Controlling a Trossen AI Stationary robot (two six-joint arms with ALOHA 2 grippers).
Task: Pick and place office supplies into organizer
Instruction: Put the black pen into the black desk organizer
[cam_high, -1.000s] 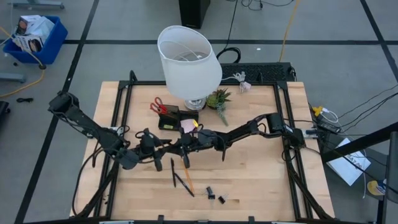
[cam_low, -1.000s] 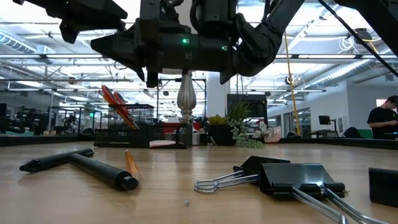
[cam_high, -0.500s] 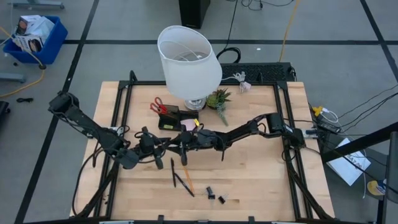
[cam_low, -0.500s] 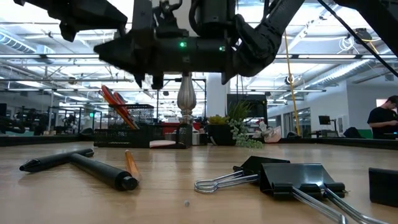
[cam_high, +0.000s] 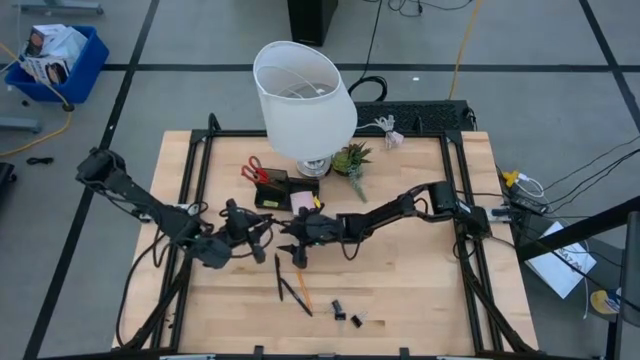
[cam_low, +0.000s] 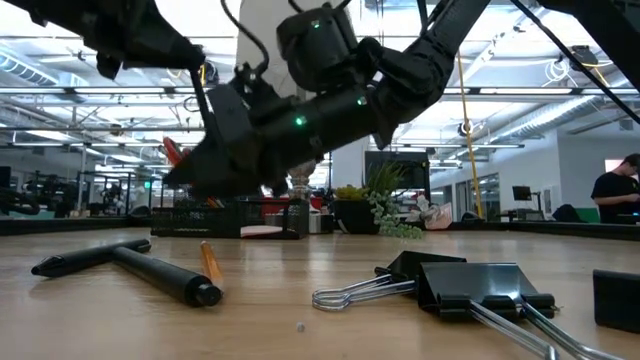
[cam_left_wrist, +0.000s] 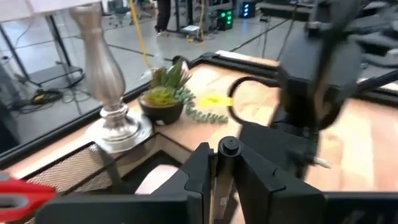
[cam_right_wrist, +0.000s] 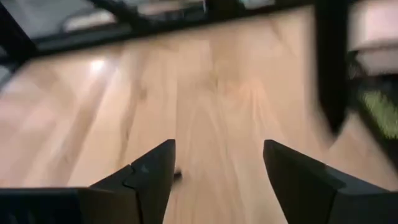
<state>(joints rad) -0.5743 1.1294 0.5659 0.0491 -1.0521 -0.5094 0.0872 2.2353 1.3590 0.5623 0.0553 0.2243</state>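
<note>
Black pen (cam_left_wrist: 225, 163) pinched in left claw (cam_left_wrist: 227, 177), mostly hidden; right claw (cam_right_wrist: 217, 165) spread, seemingly empty.

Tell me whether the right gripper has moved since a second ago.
Yes. In the low view the right gripper has dropped toward the table and now stands open.

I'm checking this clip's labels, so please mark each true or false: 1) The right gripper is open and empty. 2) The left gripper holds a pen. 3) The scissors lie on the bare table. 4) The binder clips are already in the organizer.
1) True: the right gripper is open with nothing between its fingers.
2) True: the left gripper is shut on a black pen.
3) False: the scissors stand in the organizer.
4) False: the binder clips lie on the table.
</note>
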